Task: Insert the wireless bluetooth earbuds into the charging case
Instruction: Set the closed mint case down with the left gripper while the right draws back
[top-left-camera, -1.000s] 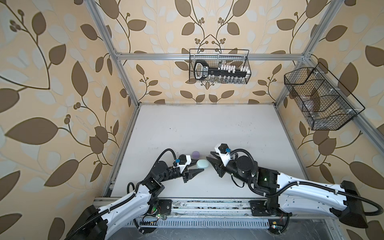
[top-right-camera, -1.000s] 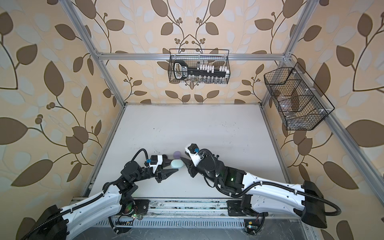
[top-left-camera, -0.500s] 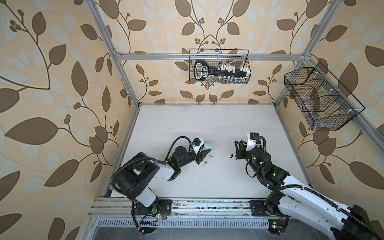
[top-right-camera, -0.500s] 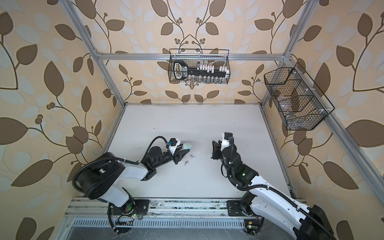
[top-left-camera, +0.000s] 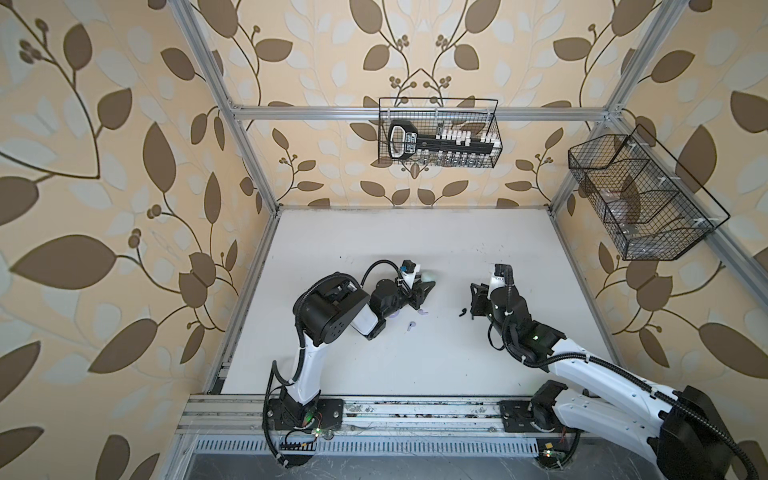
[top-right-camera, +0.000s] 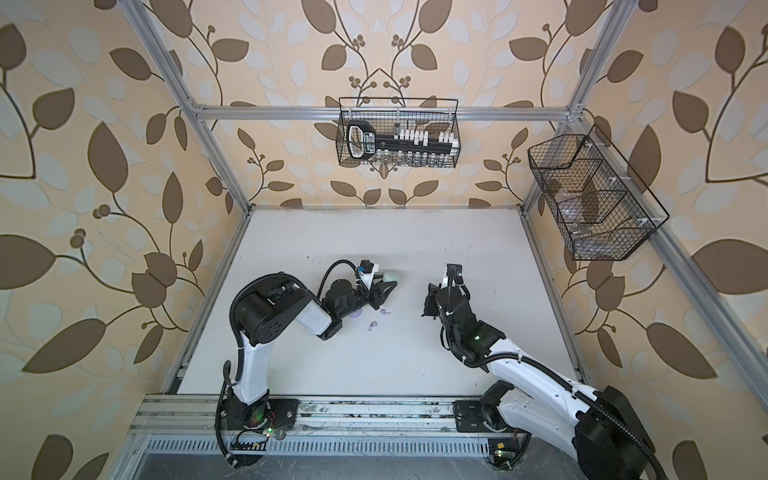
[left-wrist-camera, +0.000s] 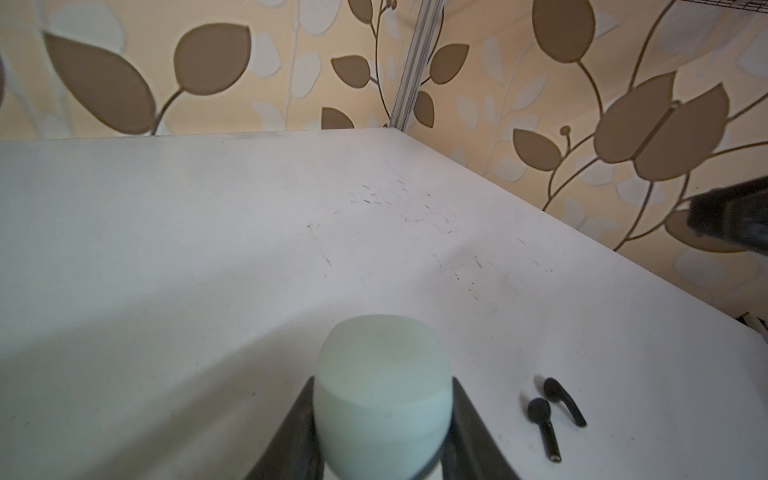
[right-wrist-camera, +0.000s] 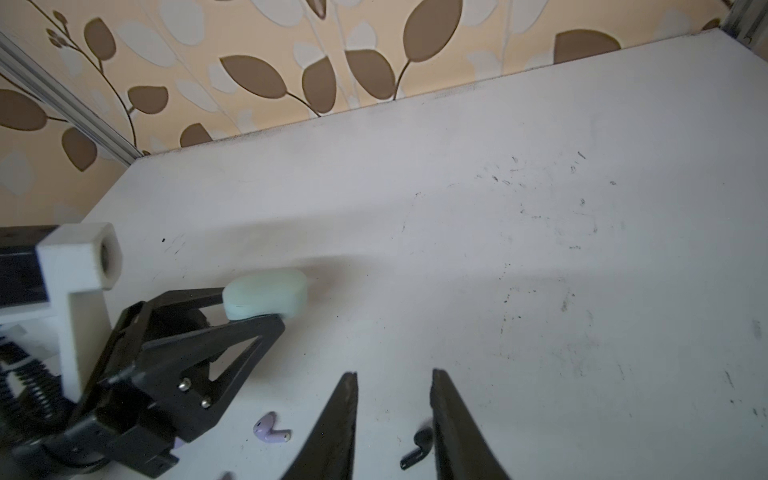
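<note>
1. Currently the step in hand looks like the pick-up. The right gripper (right-wrist-camera: 394, 374) hangs low over the surface (right-wrist-camera: 540, 291) with its jaws spread. A black earbud (right-wrist-camera: 417, 451) lies loose between them, closer to one jaw and not pinched.
2. A second black earbud (left-wrist-camera: 565, 401) lies right beside the first. A lavender earbud (right-wrist-camera: 270, 432) lies off to the side, near the body of the left gripper (left-wrist-camera: 382, 380).
3. The left gripper is pinching a pale mint charging case (left-wrist-camera: 382, 415) at its fingertips. The lid looks shut, and I cannot tell whether the case touches the surface.
4. Next, the right jaws would need to close squarely on the tiny, slippery earbud without flicking it away. The case must also be opened and turned with its slots facing up before anything can go in.
</note>
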